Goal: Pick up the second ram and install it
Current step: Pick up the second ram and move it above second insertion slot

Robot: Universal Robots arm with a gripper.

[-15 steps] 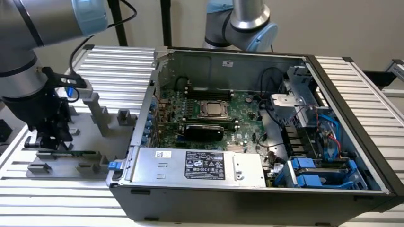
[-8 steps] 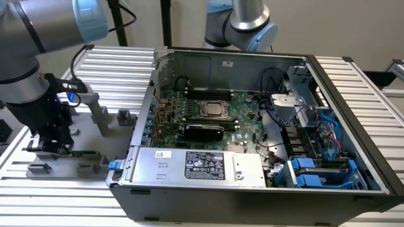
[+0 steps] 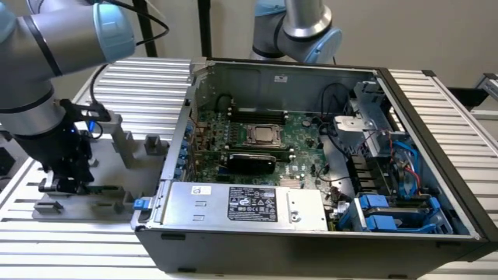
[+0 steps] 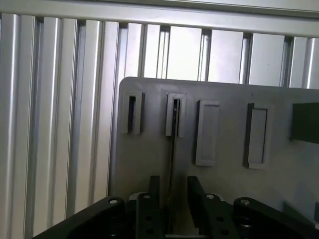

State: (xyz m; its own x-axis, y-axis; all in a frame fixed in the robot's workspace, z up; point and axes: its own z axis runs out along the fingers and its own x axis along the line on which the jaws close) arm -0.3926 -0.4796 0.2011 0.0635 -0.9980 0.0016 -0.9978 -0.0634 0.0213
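The gripper [image 4: 173, 185] hangs low over the grey holder plate [image 4: 224, 114], which lies on the slatted table [image 3: 155, 81] at the exterior view's left of the open computer case [image 3: 257, 245]. Its fingers [image 4: 194, 191] are released, one on each side of the second ram [image 4: 172, 144] (seen edge-on, thin and dark), with a gap on both sides. The ram stands upright in a slot of the plate.

Pincer [image 4: 172, 186] fingers stand off the second ram [image 4: 172, 149] — slim gaps both sides. Raised slot blocks [image 4: 208, 132] flank it; computer case [image 3: 257, 248] stands beside the fixture plate [image 4: 144, 159].
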